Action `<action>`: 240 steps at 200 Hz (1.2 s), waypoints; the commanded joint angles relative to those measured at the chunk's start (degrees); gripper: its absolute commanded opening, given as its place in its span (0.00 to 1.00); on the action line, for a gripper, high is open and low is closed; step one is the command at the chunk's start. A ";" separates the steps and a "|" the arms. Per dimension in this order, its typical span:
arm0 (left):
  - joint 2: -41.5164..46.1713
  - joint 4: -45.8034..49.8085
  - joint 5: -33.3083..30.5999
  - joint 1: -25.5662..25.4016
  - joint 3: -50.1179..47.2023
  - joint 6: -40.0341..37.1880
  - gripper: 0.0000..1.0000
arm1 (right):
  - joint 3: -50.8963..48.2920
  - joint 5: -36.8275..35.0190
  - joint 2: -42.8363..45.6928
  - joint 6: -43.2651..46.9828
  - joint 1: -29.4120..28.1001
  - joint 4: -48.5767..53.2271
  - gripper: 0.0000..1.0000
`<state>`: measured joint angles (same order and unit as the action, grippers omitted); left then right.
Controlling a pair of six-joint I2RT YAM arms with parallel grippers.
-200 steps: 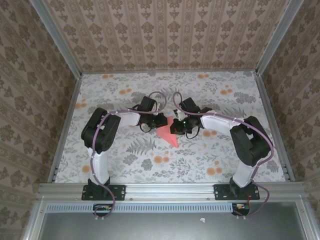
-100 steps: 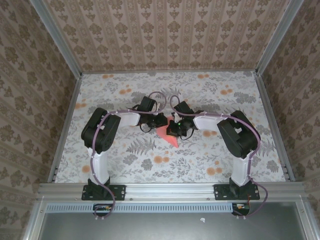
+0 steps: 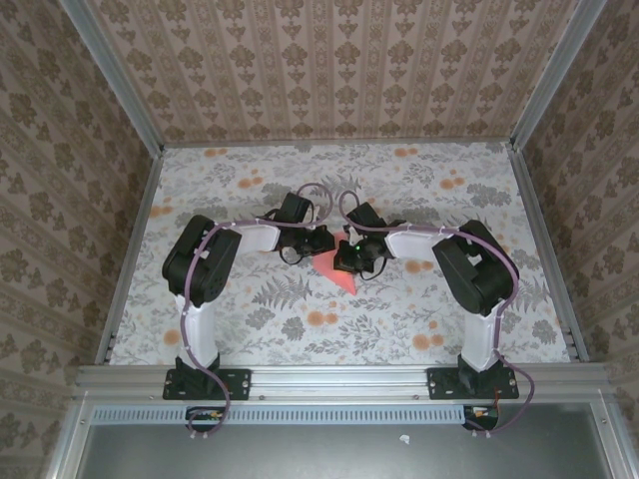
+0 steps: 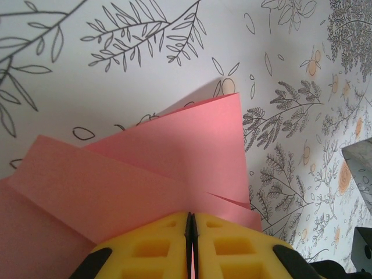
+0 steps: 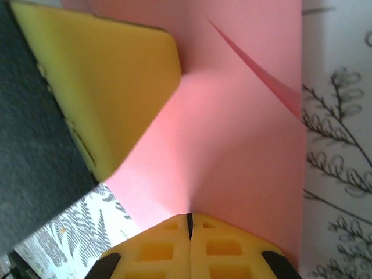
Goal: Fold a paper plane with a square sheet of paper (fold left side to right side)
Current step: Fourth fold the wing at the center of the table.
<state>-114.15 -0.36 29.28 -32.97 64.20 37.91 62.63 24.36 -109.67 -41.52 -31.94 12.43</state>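
- The pink paper (image 3: 340,271) lies in the middle of the flowery table (image 3: 250,180), between the two grippers; it is folded into a pointy shape, and its tip points at the near edge
- The left gripper (image 4: 190,216) has its yellow fingers (image 4: 151,250) slightly open; the edge of the paper goes in between them, but it does not pinch the paper; in front of it the paper lies in flat layers, with a little loose flap on the right
- The right gripper (image 5: 189,216) has its fingers closed tight; its tips touch the paper, and a soft wrinkle starts right there; I cannot tell if it pinches a layer or just presses on it
- From the right wrist, a yellow finger of the left gripper sits on the paper at the upper left; the two grippers are very near each other, away from the tip
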 commanded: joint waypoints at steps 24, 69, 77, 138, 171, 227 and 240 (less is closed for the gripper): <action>-0.15 2.45 -3.17 0.61 -1.86 0.11 0.13 | -4.46 -1.11 2.73 4.63 -0.96 13.29 0.00; 0.44 2.43 -3.35 1.15 -2.30 0.11 0.13 | -9.07 -1.34 6.02 5.22 -1.41 15.13 0.00; 0.59 2.43 -3.37 1.15 -2.25 0.04 0.13 | -10.08 -1.70 6.61 5.13 -1.45 15.17 0.00; 1.27 2.82 -3.28 1.24 -2.06 -0.27 0.13 | -14.12 -1.42 10.44 5.72 -1.45 16.17 0.00; 3.36 2.66 -1.38 1.44 -0.79 -0.94 0.15 | -13.14 -0.42 15.21 7.61 -0.89 15.71 0.00; 13.95 1.62 1.94 3.50 -1.23 -1.28 0.44 | -14.05 -1.67 25.95 14.16 4.70 4.07 0.38; 16.91 2.33 0.39 4.20 -3.42 -0.56 0.48 | -15.02 -2.55 26.26 14.53 5.69 -1.19 0.47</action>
<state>-103.72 1.23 30.17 -30.00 63.31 37.32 49.69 23.97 -84.88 -30.20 -28.01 20.10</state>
